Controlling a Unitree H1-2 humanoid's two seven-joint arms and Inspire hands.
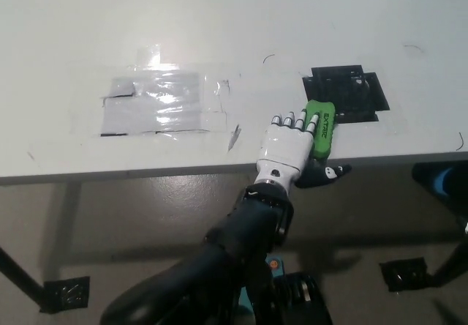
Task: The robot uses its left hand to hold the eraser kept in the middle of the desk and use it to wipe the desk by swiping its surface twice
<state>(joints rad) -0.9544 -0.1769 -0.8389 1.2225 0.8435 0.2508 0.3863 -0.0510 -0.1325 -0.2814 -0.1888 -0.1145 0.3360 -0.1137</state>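
Observation:
My white left hand [287,147] lies on the white desk [219,32] near its front edge, open against a green eraser [320,126] with dark lettering. The eraser lies flat on the desk, its far end touching the lower left corner of a black taped square [346,91]. The thumb pokes out over the desk's front edge, below the eraser. My right hand is out of the picture; only a dark and blue part shows at the far right edge.
A patch of clear shiny tape [162,103] covers the desk at the left. Small pen marks dot the desk near the black square and the right edge. The desk's front edge [146,171] runs across the middle; floor lies below.

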